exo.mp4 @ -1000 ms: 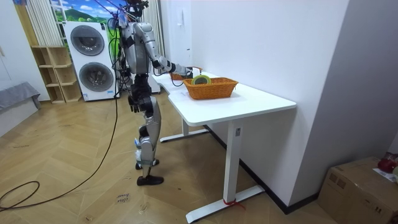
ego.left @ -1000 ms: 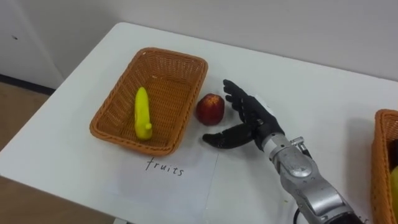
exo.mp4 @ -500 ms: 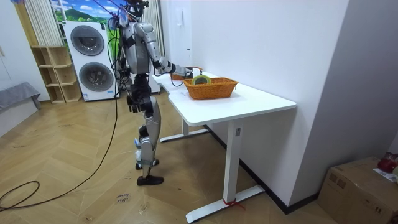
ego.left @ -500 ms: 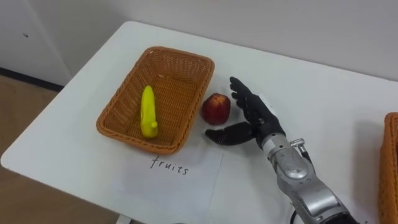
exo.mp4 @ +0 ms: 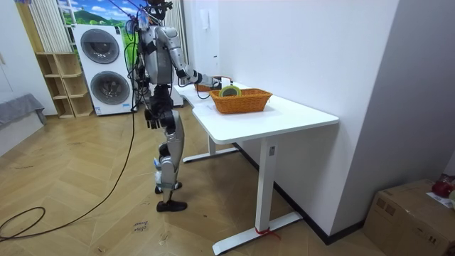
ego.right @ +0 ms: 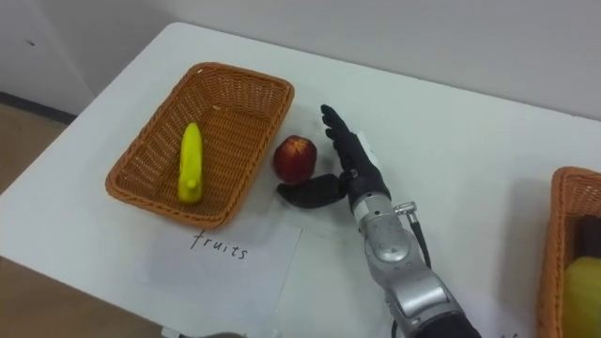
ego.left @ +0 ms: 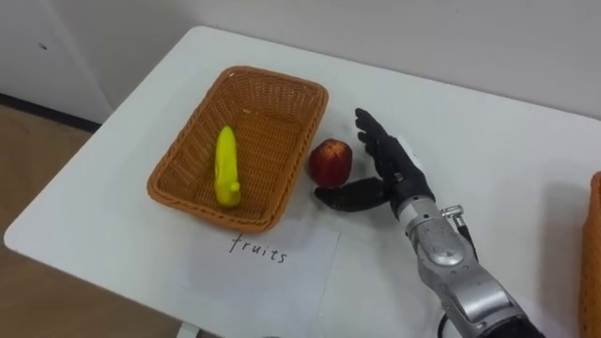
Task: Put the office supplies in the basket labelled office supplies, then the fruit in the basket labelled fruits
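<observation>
The open right hand [ego.left: 385, 174] sits at 3 o'clock of the apple [ego.left: 331, 161] and should close softly round it, then lift it over the basket [ego.left: 268, 127] rim at 9 o'clock.

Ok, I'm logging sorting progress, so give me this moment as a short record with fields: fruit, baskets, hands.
fruit basket: on the white table, left end
banana: lying inside the fruit basket
apple: on the table, just outside the basket's right wall
right hand: open, fingers right of the apple, thumb on its near side; contact unclear
left hand: hangs by the robot's hip
second basket: at the view's right edge
progress: apple not yet in
</observation>
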Robot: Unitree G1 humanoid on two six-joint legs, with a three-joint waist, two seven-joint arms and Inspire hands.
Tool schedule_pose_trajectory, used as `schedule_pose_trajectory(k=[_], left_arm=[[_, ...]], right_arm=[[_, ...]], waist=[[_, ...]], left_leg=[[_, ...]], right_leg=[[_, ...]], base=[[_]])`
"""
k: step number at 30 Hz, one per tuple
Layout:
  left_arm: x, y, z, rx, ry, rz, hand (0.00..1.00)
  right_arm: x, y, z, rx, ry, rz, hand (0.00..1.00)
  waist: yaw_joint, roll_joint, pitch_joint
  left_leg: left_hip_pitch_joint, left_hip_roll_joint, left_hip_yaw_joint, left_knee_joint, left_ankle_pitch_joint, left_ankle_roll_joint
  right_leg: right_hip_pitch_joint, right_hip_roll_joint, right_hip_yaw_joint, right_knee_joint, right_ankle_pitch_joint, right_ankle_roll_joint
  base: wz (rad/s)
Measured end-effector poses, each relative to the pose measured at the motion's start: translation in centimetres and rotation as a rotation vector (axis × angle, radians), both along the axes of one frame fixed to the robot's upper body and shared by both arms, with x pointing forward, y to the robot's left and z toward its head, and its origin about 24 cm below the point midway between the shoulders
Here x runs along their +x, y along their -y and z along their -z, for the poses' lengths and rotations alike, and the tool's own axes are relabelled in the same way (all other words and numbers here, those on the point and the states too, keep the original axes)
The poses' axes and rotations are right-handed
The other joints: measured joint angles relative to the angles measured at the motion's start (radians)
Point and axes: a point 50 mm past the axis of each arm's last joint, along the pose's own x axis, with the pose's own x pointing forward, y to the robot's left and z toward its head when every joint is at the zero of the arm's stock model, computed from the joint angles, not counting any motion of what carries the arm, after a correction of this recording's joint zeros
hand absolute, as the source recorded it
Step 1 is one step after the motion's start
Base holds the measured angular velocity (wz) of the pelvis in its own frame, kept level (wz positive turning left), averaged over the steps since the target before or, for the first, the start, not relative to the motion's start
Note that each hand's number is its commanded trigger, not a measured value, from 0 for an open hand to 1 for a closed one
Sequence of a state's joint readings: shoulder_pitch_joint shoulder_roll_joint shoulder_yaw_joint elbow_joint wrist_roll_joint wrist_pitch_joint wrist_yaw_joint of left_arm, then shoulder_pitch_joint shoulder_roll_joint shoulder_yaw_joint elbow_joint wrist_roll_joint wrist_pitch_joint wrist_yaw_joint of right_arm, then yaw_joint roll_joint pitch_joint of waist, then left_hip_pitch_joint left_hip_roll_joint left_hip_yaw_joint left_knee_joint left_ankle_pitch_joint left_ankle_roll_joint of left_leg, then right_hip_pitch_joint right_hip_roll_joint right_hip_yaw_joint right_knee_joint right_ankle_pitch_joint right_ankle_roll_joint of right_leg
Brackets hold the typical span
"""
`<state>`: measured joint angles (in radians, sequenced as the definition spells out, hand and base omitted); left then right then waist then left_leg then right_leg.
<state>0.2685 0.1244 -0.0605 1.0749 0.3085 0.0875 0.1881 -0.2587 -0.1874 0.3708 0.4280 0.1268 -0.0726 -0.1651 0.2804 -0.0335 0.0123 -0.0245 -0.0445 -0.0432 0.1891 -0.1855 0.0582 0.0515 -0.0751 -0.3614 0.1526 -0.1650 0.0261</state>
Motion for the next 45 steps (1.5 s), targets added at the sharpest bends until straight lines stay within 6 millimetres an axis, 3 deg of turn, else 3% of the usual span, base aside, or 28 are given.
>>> schedule_pose_trajectory(k=[16,17,18,30,45], left_arm=[[-0.2,0.3,0.1,-0.002,-0.028,0.033,0.00],[-0.1,0.3,0.1,-0.001,-0.027,0.034,0.00],[-0.1,0.3,0.1,0.000,-0.027,0.033,0.00],[0.6,0.2,-0.1,0.001,-0.005,0.035,0.00],[0.6,0.2,-0.1,0.001,-0.005,0.036,0.00]], right_arm=[[0.6,-0.2,0.3,-0.065,-0.004,-0.029,0.00],[0.6,-0.2,0.3,-0.082,0.000,-0.038,0.79],[0.5,-0.2,0.4,-0.094,0.000,-0.046,1.00],[1.8,1.2,0.0,-0.198,0.022,-0.011,1.00],[1.7,0.6,0.5,-0.187,-0.009,-0.042,1.00]], waist=[[-0.001,-0.008,0.0049],[-0.001,-0.008,0.0049],[-0.001,-0.008,0.0049],[-0.002,-0.008,0.0034],[-0.001,-0.006,0.0018]], left_leg=[[0.000,-0.001,-0.003,0.002,0.000,0.000],[0.000,-0.001,-0.005,0.002,0.000,0.000],[0.000,-0.001,-0.006,0.002,0.000,0.000],[0.001,-0.002,-0.012,0.000,0.000,0.000],[0.015,-0.002,-0.014,-0.001,0.000,0.000]], right_leg=[[0.002,-0.001,-0.003,0.003,0.000,0.000],[0.002,-0.001,-0.003,0.003,0.000,0.000],[0.002,-0.001,-0.003,0.003,0.000,0.000],[0.004,0.001,0.001,0.000,0.000,0.000],[0.018,0.002,0.002,0.000,0.000,0.000]], base=[[0.00],[0.00],[0.00],[0.00],[0.00]])
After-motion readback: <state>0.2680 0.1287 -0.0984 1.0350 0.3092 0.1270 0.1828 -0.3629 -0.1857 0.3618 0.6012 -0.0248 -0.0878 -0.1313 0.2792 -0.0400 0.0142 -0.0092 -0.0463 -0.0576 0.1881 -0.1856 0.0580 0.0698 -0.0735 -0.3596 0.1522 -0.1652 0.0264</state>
